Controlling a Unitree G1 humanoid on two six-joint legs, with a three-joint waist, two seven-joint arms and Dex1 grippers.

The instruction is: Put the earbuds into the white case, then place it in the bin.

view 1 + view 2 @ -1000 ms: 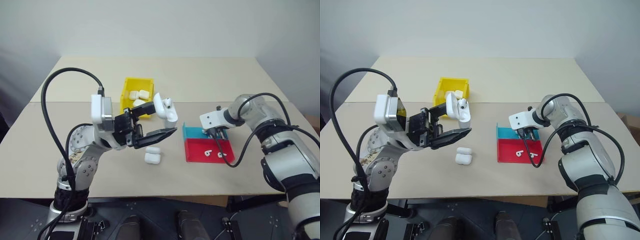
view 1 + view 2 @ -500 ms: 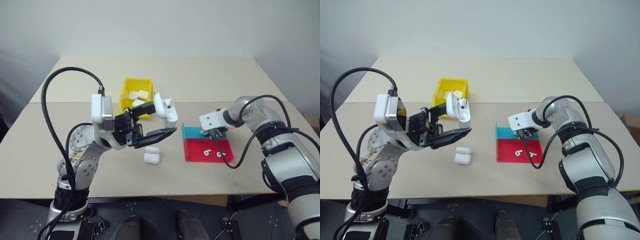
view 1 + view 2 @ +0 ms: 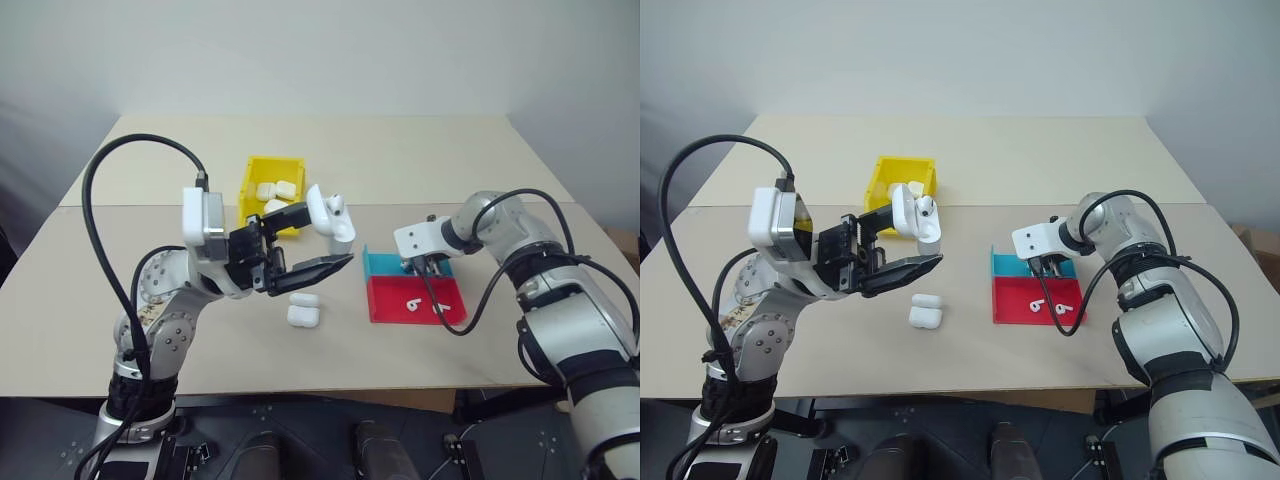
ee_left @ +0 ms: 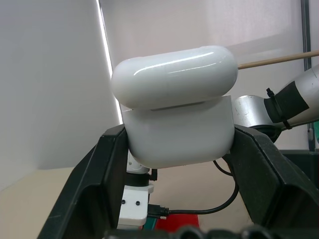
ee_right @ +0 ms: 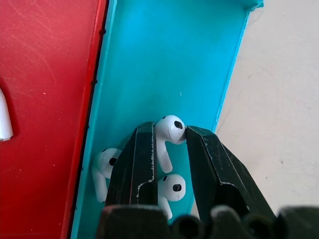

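You've got five white cases: one held up open (image 3: 330, 222), one on the table (image 3: 304, 309), three in the bin (image 3: 250, 186). Six earbuds: three in the teal tray (image 5: 172, 130), two in the red tray (image 3: 413, 303), one in the open case. One yellow bin, one red tray (image 3: 395, 310), one teal tray (image 3: 379, 265).

White case (image 4: 177, 127) clamped between the left hand's (image 4: 178, 164) black fingers (image 4: 94, 179).

The right hand (image 5: 167, 149) hides part of one tiny white glossy earbud (image 5: 172, 188); another white earbud (image 5: 4, 117) is cut off at the edge.
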